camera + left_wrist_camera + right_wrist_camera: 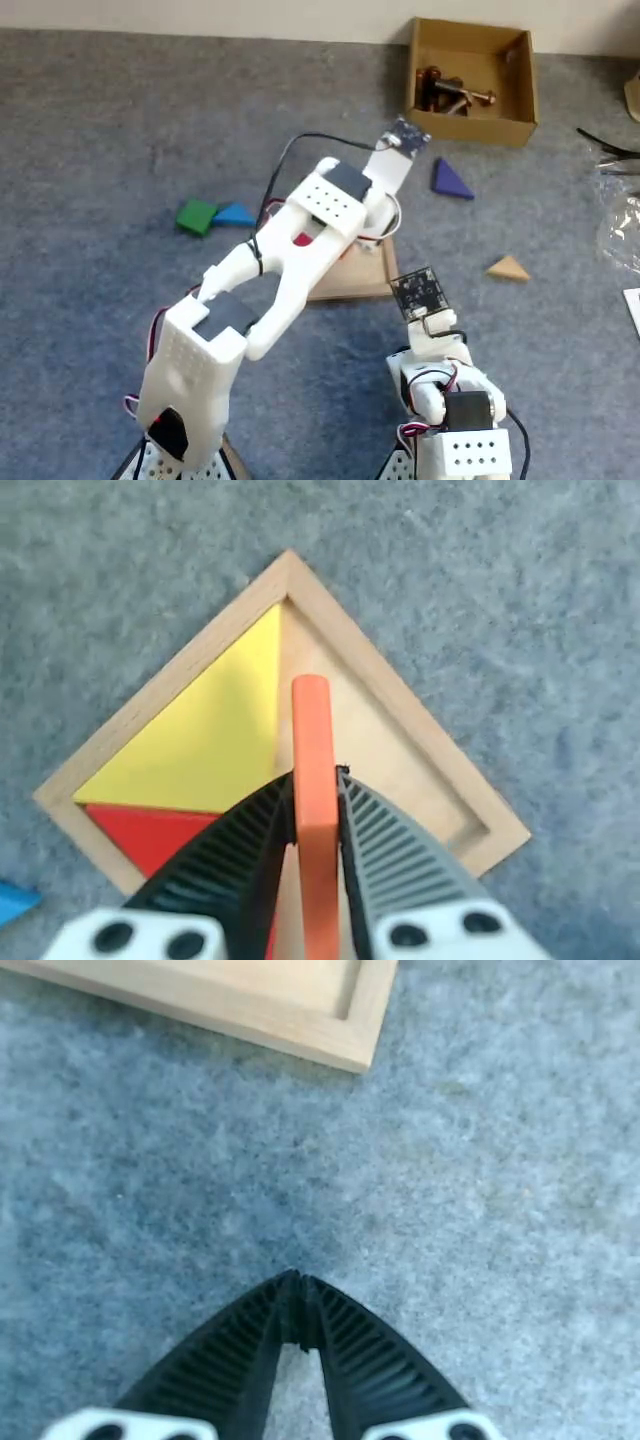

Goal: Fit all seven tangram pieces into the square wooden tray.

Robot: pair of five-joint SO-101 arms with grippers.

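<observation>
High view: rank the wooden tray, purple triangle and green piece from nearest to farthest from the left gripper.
1. The wooden tray, directly beneath the left gripper.
2. The purple triangle, toward the cardboard box.
3. The green piece, on the opposite side, beside the blue piece.

White arms (290,260), ribbed black jaws, dark cables (288,152)

Pale wooden tray (405,687), grey counter (520,580).
Yellow piece (205,730), red piece (150,835), orange piece (312,720); your left end effector (312,780) black.
</observation>
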